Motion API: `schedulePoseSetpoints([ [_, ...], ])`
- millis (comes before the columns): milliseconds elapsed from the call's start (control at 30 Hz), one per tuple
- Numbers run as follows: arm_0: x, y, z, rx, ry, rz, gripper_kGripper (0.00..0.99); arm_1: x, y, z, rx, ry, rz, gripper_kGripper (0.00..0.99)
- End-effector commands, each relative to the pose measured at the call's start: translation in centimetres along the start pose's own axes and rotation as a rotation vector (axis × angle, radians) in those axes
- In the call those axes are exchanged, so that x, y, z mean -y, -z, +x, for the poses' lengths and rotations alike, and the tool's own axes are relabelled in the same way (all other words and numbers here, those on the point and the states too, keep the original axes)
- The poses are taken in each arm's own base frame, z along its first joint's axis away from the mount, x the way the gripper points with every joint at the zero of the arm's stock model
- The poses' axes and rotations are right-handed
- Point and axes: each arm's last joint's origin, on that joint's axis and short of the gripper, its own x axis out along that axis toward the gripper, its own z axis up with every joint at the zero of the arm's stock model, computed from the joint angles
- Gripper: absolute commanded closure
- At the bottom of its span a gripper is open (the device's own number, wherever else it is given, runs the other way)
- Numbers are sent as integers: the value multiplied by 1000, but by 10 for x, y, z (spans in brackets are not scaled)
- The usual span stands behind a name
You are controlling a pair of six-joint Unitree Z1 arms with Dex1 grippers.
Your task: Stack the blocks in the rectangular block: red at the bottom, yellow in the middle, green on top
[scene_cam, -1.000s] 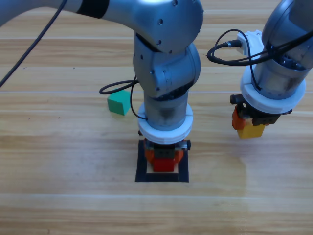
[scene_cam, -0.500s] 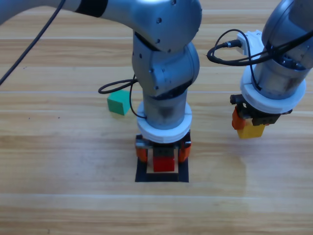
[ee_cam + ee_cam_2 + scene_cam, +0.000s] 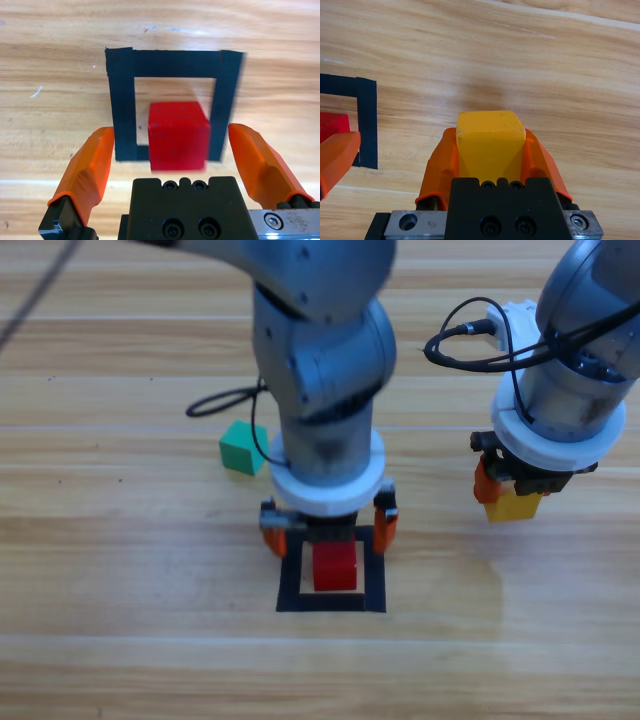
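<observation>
Sitting square in our black outline (image 3: 294,592), red cube (image 3: 334,567) — left gripper (image 3: 329,529) spread wide above it; right gripper (image 3: 511,495) clamps yellow cube (image 3: 517,505).

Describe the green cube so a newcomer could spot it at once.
Start from the black square outline on the wooden table, where the red cube sits. Go up and left, past the left arm. The green cube lies alone there, the only teal block and untouched by grippers.

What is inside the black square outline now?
The red cube sits inside the black square outline, on bare wood. The open left end effector hangs above it. Nothing is on top of the cube; its underside is hidden.
</observation>
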Motion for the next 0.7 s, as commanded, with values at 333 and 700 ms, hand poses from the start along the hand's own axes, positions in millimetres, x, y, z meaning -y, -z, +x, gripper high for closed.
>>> schedulePoseSetpoints([
  [333, -114, 8, -183, 324, 244, -72, 10, -35, 17, -22, 19, -50, 31, 832],
  [700, -235, 30, -228, 628, 349, 230, 45, -96, 25, -16, -1, -64, 8, 832],
])
